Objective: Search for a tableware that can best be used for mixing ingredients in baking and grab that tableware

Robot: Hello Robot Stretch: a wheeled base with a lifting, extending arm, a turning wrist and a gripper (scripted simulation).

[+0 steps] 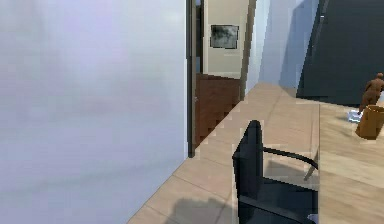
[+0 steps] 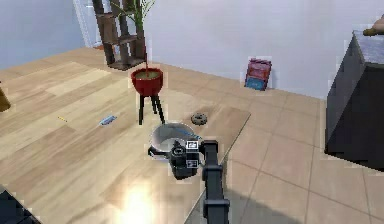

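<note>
The forward view looks ahead and somewhat down from close against a white wall [image 1: 90,100], toward a doorway [image 1: 222,90] well beyond the table [image 1: 350,160], which lies along that view's right edge with a chair [image 1: 265,175] just beside it. The arm side view looks down from near the table, out across its top to the floor [image 2: 290,150], a plant [image 2: 148,82] and a far wall [image 2: 220,30] beyond it. The table top appears to be what both views share.

Bright, even light; glare whitens the pale wooden surface [image 2: 140,200] (arm side view's bottom); soft shadows grey the wall [image 1: 90,100].
</note>
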